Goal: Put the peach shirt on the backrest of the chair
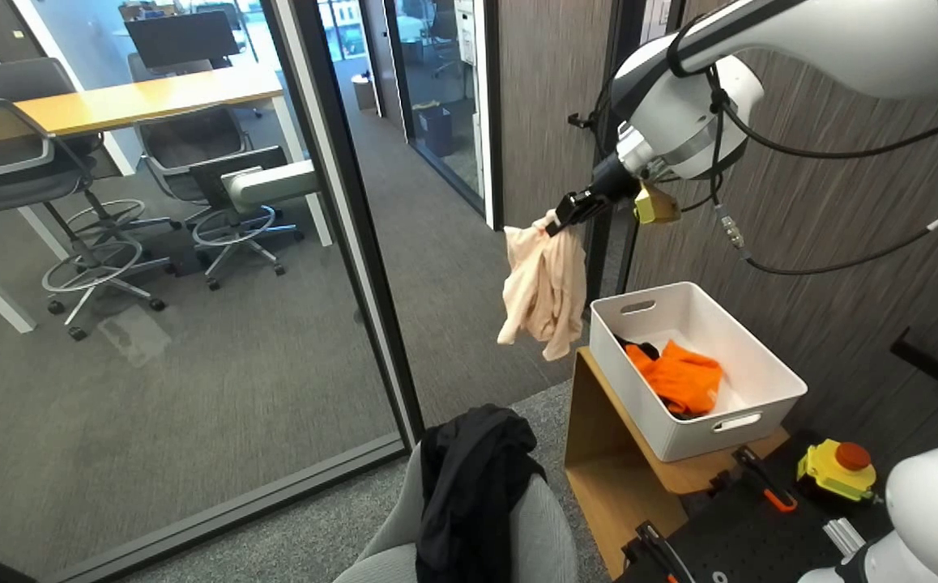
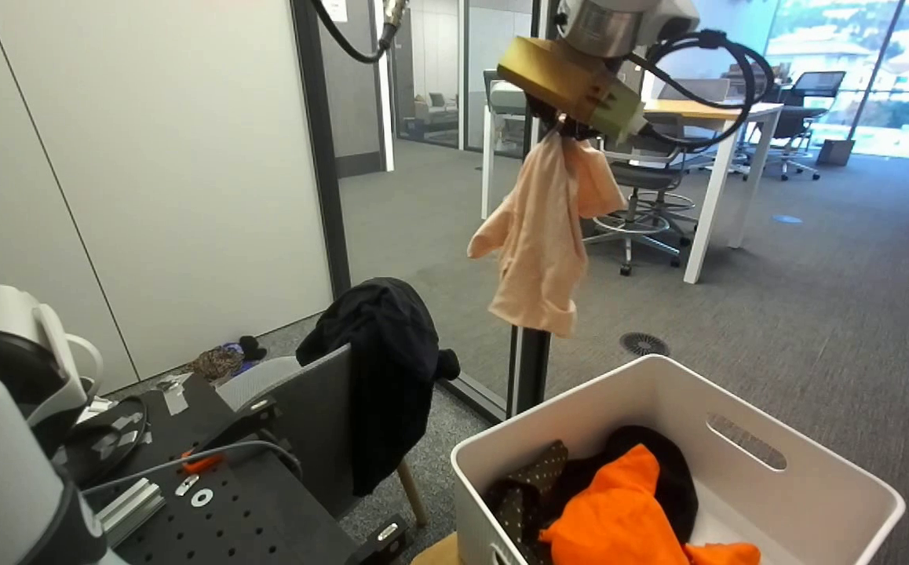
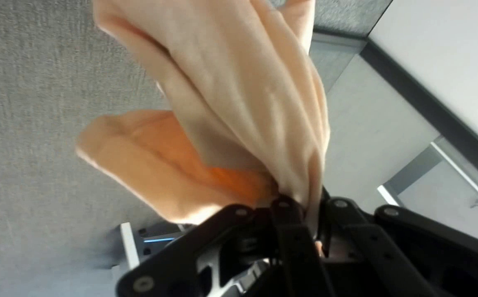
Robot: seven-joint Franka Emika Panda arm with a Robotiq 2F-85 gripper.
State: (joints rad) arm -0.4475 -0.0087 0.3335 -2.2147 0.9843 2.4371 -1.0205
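Note:
The peach shirt [image 1: 546, 287] hangs bunched from my gripper [image 1: 556, 223], in the air beyond the white bin. It also hangs in view in an exterior view [image 2: 542, 235] and fills the upper middle of the wrist view [image 3: 239, 82]. My gripper [image 3: 305, 206] is shut on a pinched fold of the shirt; the fingertips are partly hidden by cloth. The grey chair [image 1: 546, 526] stands at the bottom, lower than the shirt and apart from it. Its backrest [image 2: 309, 428] has a black garment [image 2: 392, 377] draped over it, which also shows in an exterior view [image 1: 477, 486].
A white bin [image 1: 736, 332] with an orange garment [image 1: 684, 376] and dark cloth stands on a wooden stand [image 1: 623, 478] beside the chair. A glass partition with a dark frame [image 1: 356, 243] runs behind the chair. A black perforated table [image 2: 250, 510] holds tools near the robot base.

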